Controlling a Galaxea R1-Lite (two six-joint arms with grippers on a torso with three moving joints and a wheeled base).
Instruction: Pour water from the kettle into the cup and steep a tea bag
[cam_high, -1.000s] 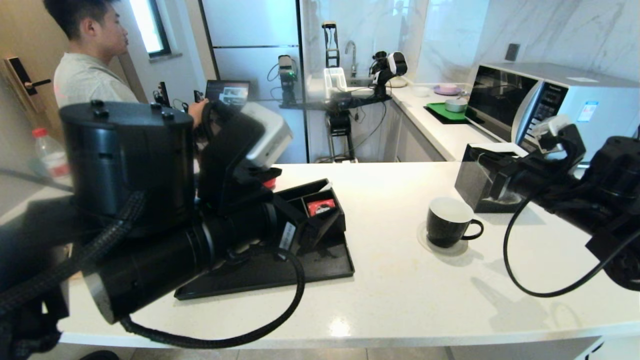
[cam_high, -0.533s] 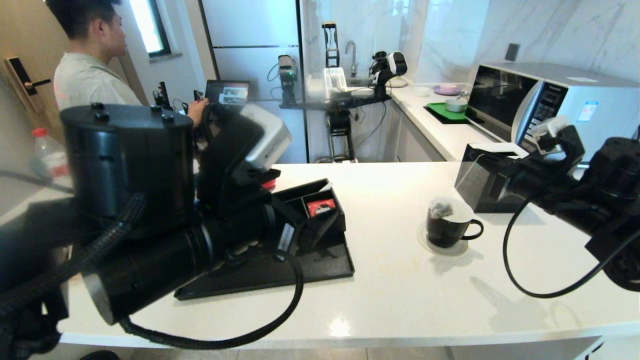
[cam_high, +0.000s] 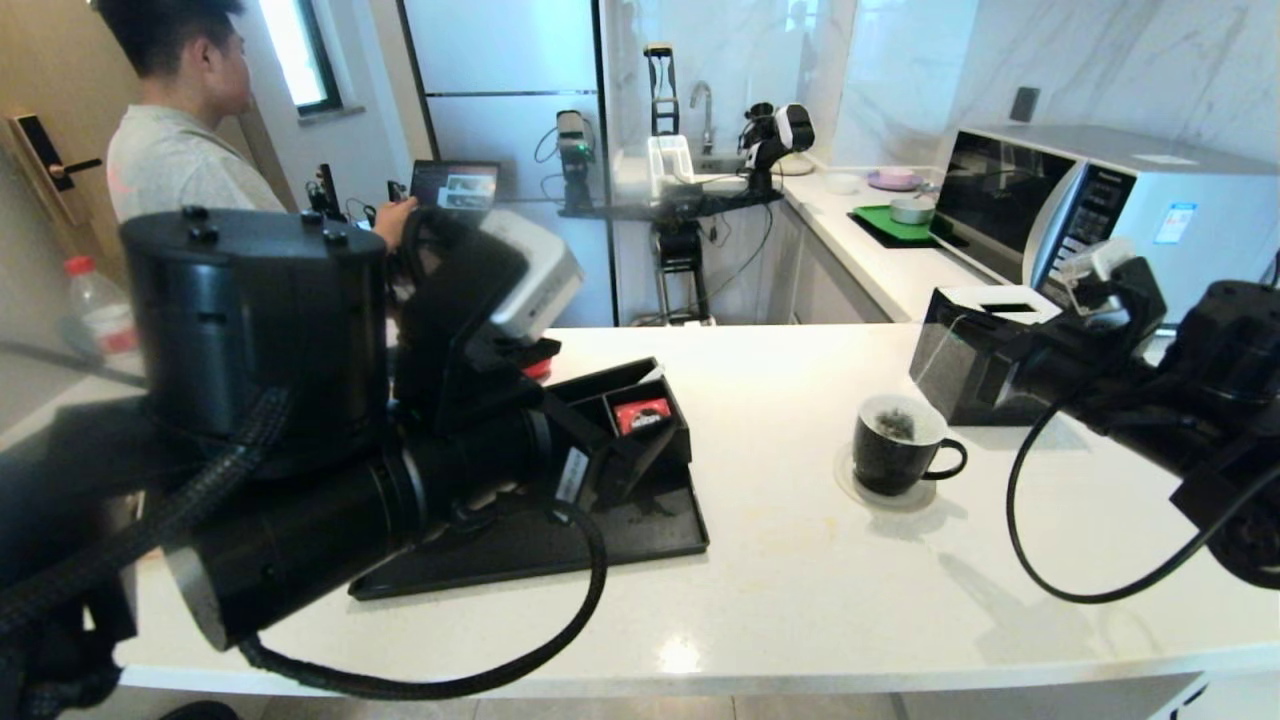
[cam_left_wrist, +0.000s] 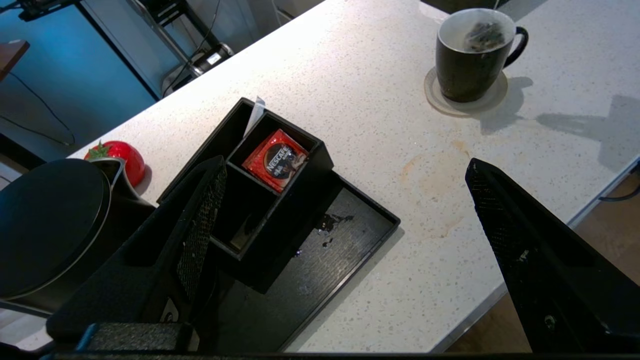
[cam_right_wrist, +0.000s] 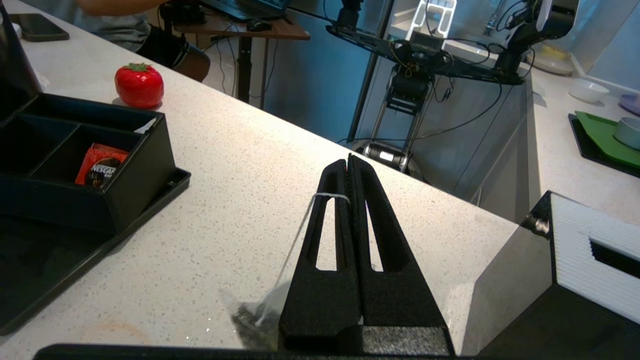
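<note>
The tea bag (cam_high: 897, 424) was seen hung inside the cup (cam_high: 897, 446) right of frame centre, its string run up-right to the right gripper (cam_right_wrist: 348, 165) clamped on it, a pinch shown only at that wrist, while the left gripper (cam_left_wrist: 345, 210) was held apart beside the kettle (cam_left_wrist: 47, 225).

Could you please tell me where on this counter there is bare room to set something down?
The widest bare patch lies between the black tray and the cup, running to the counter's near edge. There is also bare counter behind the cup toward the far edge. It is crowded beside the tissue box, where the right gripper dangles the tea bag in the cup.
</note>
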